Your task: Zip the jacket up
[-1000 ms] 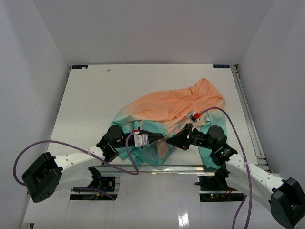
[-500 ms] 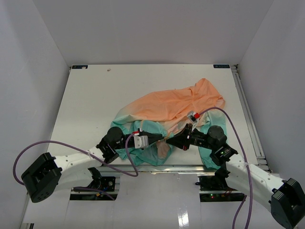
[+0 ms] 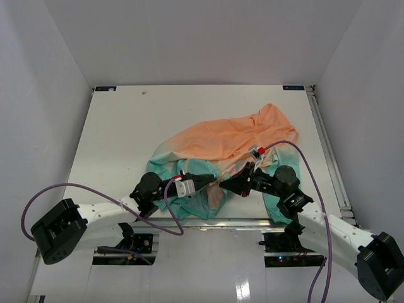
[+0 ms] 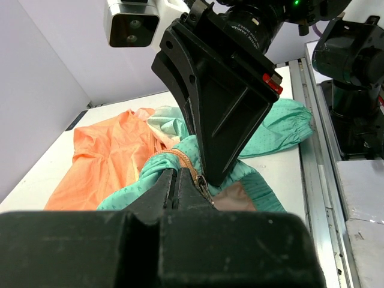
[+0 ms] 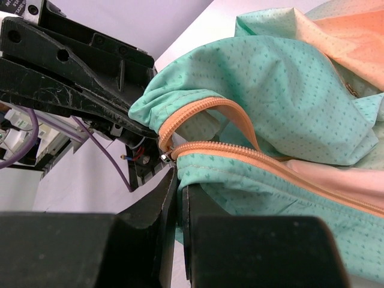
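One jacket (image 3: 233,142), orange-to-teal, crumpled on table (image 3: 113,139), lower centre of frame; left fingers (image 4: 161,191) and right fingers (image 5: 163,201) both clamped shut on teal hem beside zipper (image 5: 240,150)

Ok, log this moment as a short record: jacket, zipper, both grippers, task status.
jacket: crumpled on the table, orange end far, teal end at the near edge
zipper: orange tape; slider sits at the teal end, and the two tapes part beyond it
left gripper: shut on the jacket beside the slider
right gripper: shut on the jacket's teal edge, tip to tip with the left gripper
task status: jacket not yet zipped up
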Robot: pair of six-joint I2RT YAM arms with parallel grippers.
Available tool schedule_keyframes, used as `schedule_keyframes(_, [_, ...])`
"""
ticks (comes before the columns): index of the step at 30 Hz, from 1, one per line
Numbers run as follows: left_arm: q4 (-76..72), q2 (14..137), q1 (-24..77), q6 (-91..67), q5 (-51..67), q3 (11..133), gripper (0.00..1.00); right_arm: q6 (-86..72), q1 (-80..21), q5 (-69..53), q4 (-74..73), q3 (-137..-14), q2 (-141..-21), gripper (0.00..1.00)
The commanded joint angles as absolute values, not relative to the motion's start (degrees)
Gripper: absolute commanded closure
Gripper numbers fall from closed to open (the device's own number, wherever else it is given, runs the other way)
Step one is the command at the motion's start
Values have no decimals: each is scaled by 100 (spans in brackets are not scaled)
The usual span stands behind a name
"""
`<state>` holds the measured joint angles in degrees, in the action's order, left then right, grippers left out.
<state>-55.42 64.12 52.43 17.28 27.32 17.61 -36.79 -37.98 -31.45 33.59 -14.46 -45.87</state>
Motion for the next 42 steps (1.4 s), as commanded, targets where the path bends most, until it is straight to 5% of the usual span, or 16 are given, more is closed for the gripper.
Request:
schedule_keyframes(1, [-5747,6435,5291,1688,2542,1768,92,-3746,-3779,-3032,3746,-1485,-4581,92])
schedule_keyframes(6, [-5686,6340,5298,1623,2562,1769,68,-3709,-3779,-3022,3746,-1459,-4562,92])
schedule_keyframes(24, [-5076,6132,5291,1189,2396,1939,55,-3614,-3787,-3006,3685,-1468,-4536,92])
schedule_keyframes(33, [-4460,6391,5291,1166,2635,2418,66,-3551,-3786,-3006,3601,-1503,-4458,92])
schedule_keyframes(42, [-4220,6382,5291,1316,2977,2480,100,-3542,-3779,-2971,3560,-1512,-4387,92])
